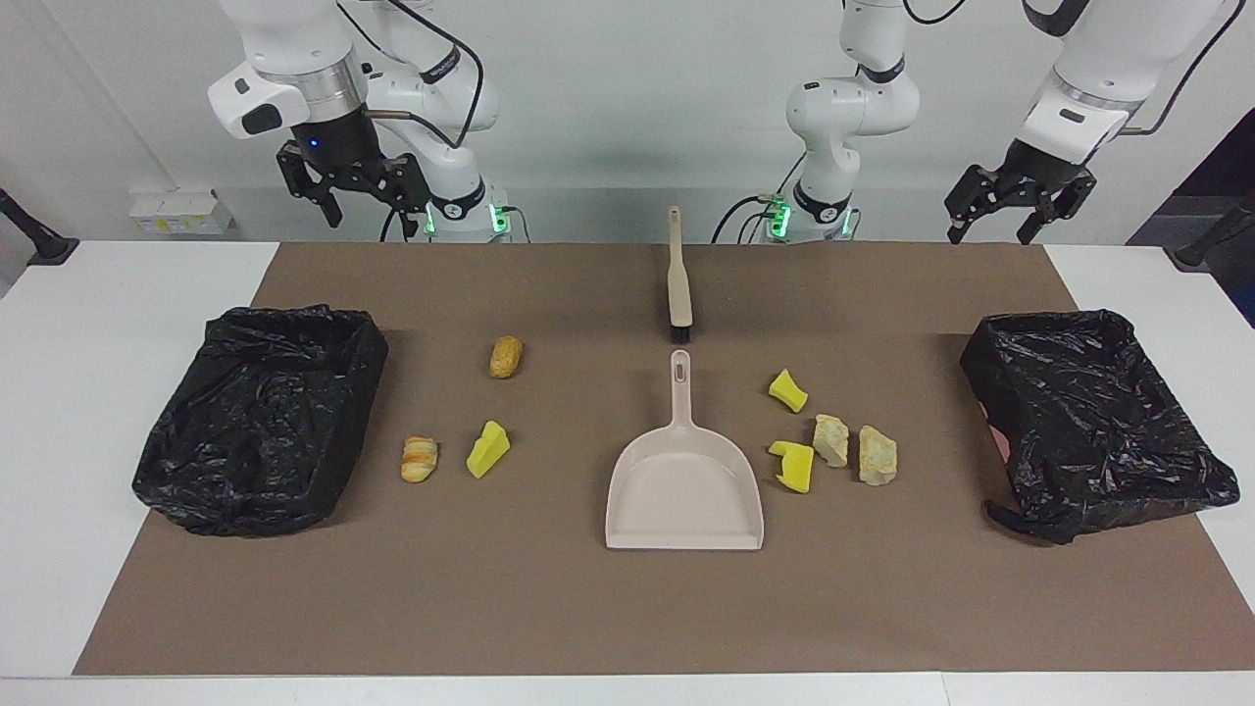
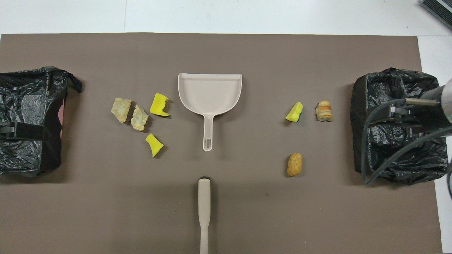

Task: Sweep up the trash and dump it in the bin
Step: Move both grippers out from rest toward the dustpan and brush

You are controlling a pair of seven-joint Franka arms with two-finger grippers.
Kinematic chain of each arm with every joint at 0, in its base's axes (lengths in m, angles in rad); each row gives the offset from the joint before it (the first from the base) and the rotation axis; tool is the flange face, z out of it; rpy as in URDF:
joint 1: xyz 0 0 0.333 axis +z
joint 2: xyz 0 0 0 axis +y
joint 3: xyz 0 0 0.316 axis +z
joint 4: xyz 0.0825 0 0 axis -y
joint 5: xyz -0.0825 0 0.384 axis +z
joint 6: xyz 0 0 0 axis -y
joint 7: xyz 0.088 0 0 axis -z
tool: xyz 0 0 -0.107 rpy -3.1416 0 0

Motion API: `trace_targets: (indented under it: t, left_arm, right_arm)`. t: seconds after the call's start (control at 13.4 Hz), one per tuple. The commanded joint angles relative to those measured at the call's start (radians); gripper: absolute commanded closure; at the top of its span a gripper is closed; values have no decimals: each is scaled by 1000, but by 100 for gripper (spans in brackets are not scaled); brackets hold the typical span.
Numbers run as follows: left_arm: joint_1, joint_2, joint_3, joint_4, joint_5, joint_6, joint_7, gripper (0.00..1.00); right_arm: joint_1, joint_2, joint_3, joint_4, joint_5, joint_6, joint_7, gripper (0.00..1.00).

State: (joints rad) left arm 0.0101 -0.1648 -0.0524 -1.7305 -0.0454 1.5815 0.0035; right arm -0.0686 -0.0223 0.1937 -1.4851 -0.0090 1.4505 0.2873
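Nothing of the job looks done yet: all seven pieces of trash (image 2: 295,164) lie on the brown mat (image 1: 588,608), and no scrap shows in either bin. Toward the right arm's end lie a golden roll (image 1: 506,357), a striped roll (image 1: 420,459) and a green-backed sponge wedge (image 1: 487,449), spread apart. Toward the left arm's end two yellow sponge wedges (image 1: 787,390) and two pale chunks (image 1: 878,455) sit close together, just beside the dustpan (image 1: 683,490). The dustpan lies empty mid-table with its handle toward the robots. The brush (image 1: 678,284) lies nearer to the robots, in line with that handle. Neither is held. The right tool (image 1: 368,206) hangs released and empty high over the bin at its end of the mat, and the left tool (image 1: 990,233) does likewise at its own end; both arms wait. By my reckoning everything remains: take up brush and pan, sweep the scraps in, and tip them into the black-lined bin (image 1: 260,422) at the right arm's end or the other bin (image 1: 1093,422).
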Motion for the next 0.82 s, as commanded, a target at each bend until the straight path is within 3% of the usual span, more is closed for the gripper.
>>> trace_targets:
  t: [0.0, 0.3, 0.74]
  left_arm:
    - [-38, -51, 6, -81, -13, 23, -8, 0]
    - [-77, -68, 2, -115, -8, 14, -43, 0]
    - [-244, -147, -3, -345, -11, 101, -129, 0]
  right_arm:
    - [-7, -16, 0, -23, 32, 4, -30, 0]
    - [-7, -10, -2, -21, 26, 11, -28, 0]
    - [30, 37, 0, -17, 7, 90, -13, 0]
